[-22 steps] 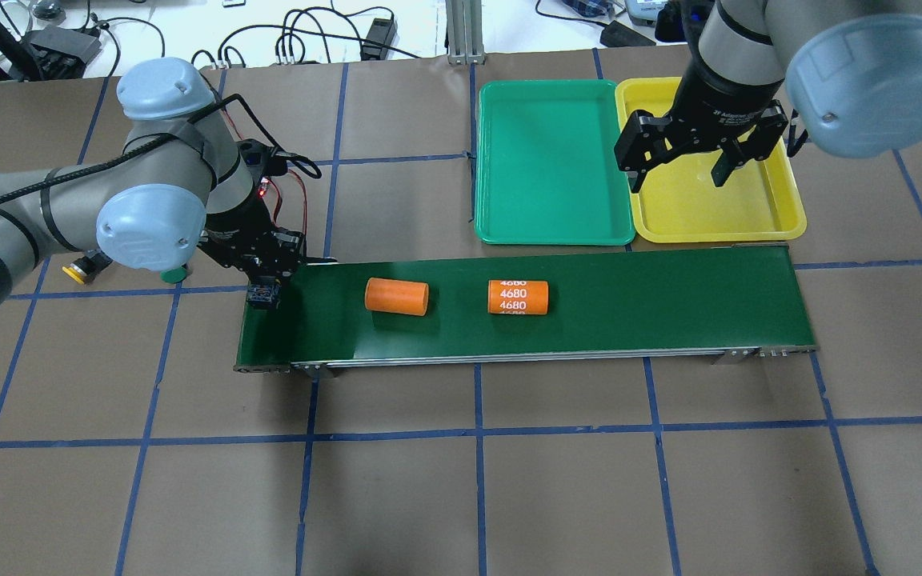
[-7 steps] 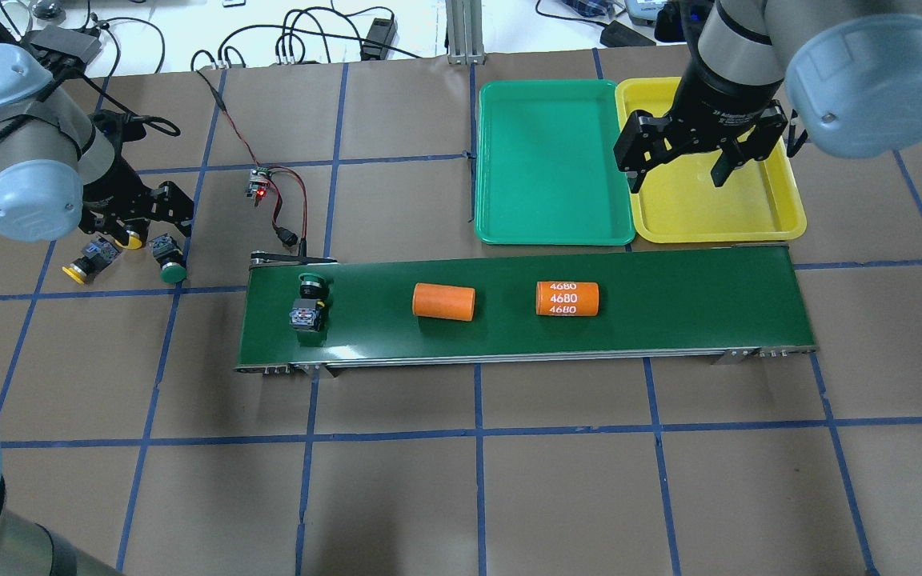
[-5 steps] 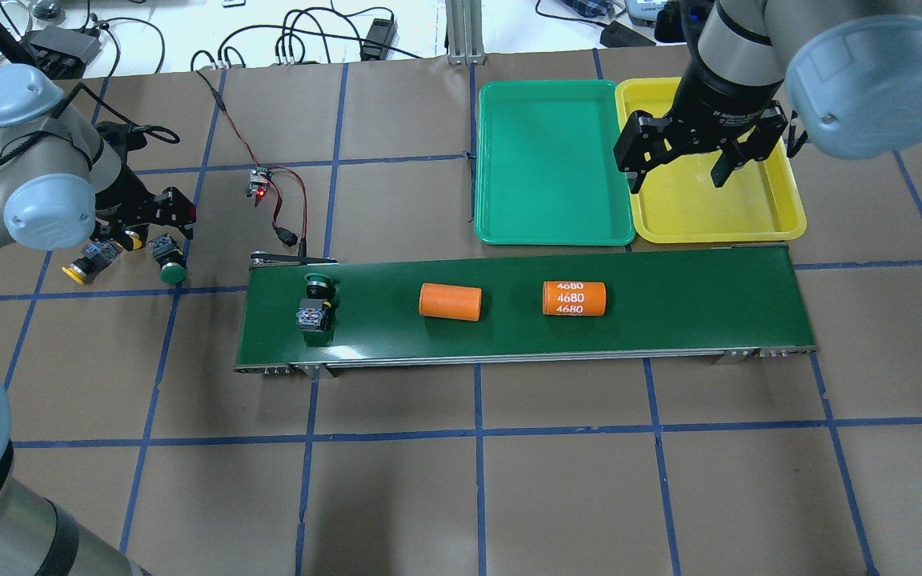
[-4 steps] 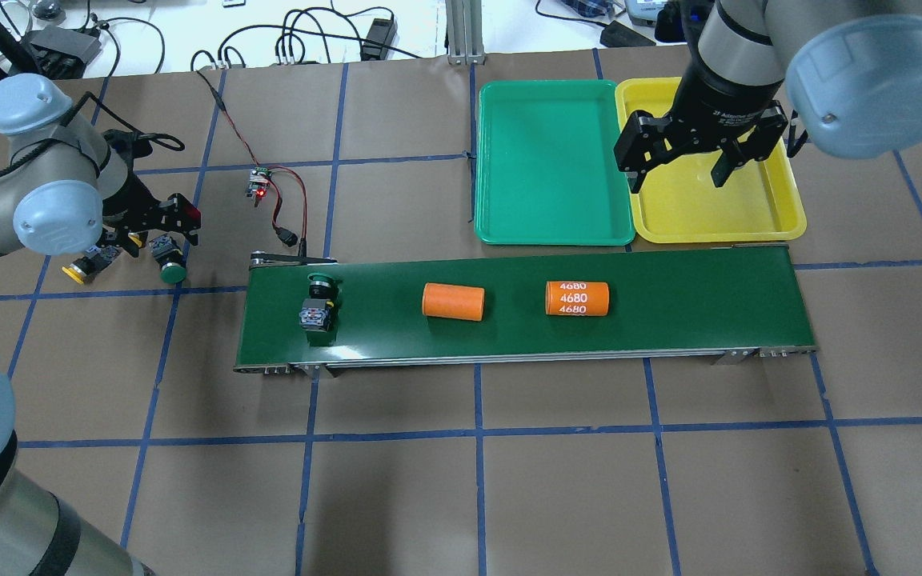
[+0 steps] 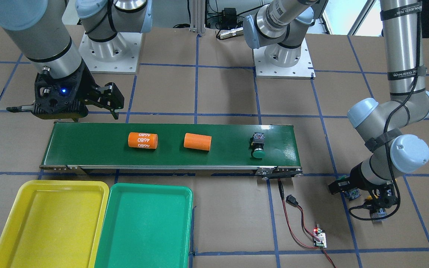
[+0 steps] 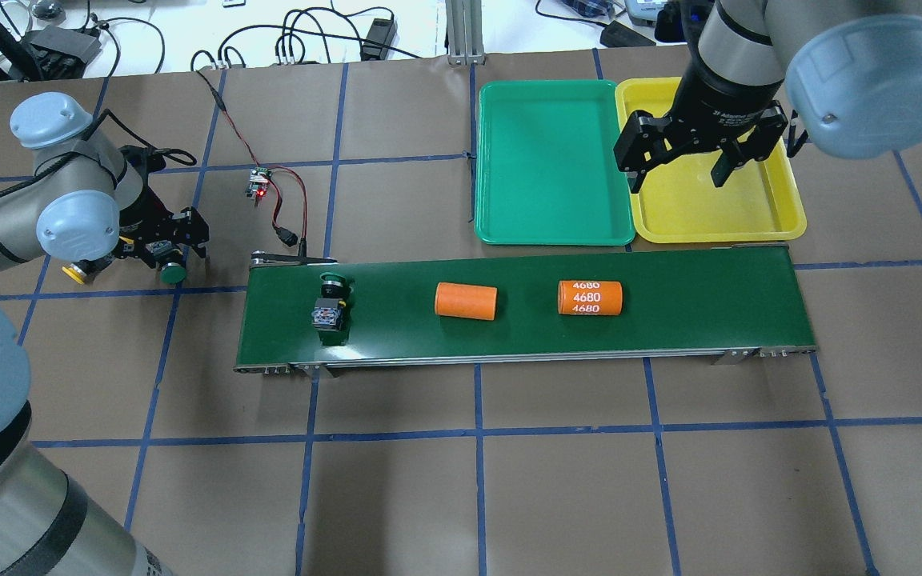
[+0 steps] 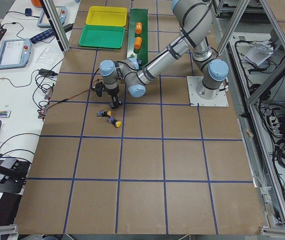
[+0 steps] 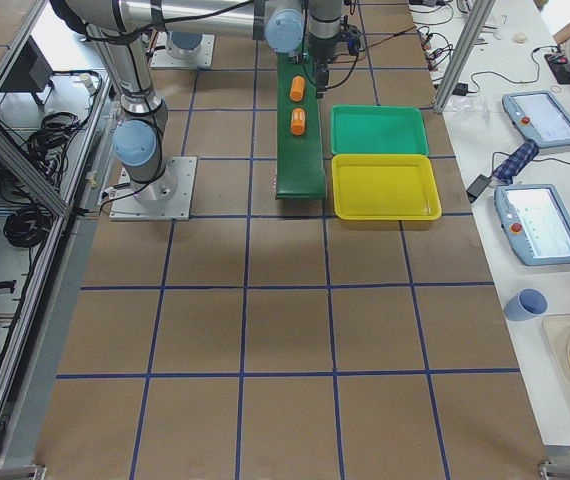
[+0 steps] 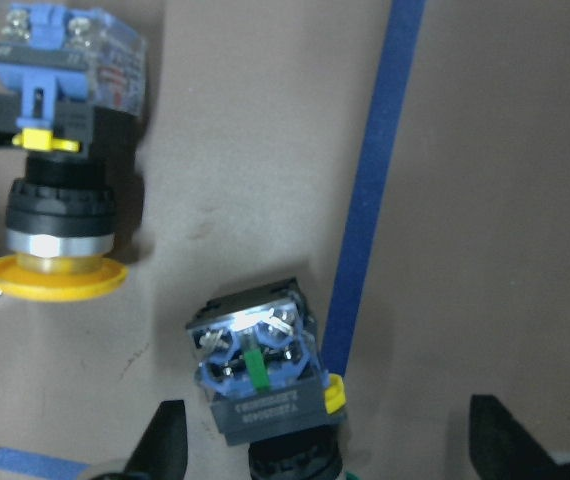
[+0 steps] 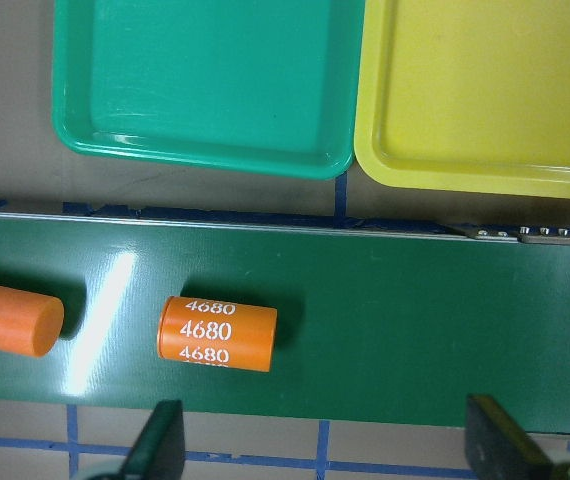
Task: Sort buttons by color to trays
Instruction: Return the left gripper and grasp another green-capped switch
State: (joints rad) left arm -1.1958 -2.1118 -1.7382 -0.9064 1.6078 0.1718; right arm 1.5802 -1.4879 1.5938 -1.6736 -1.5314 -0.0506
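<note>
A green-capped button [image 6: 330, 306] lies on its side on the conveyor belt [image 6: 669, 312], near its left end; it also shows in the front view [image 5: 258, 146]. A second green-capped button [image 6: 174, 272] lies on the table left of the belt. My left gripper [image 6: 161, 248] is open and stands over it. In the left wrist view its body [image 9: 258, 367] sits between my fingertips [image 9: 161, 452], apart from both. A yellow-capped button [image 9: 58, 180] lies beside it, with its cap [image 6: 73, 273] showing overhead. The other yellow button is hidden under my arm. My right gripper [image 6: 679, 166] hangs open and empty above the belt, near the yellow tray [image 6: 781, 210]. The green tray [image 6: 549, 160] is beside it.
A plain orange cylinder [image 6: 466, 301] and an orange cylinder marked 4680 [image 6: 589, 297] lie on the belt. A small circuit board [image 6: 258, 186] with red and black wires lies behind the belt's left end.
My left gripper let go of a green button on the belt, moved left and settled over the table's green button. The belt carried that button and both cylinders rightward. The right arm stayed still.
</note>
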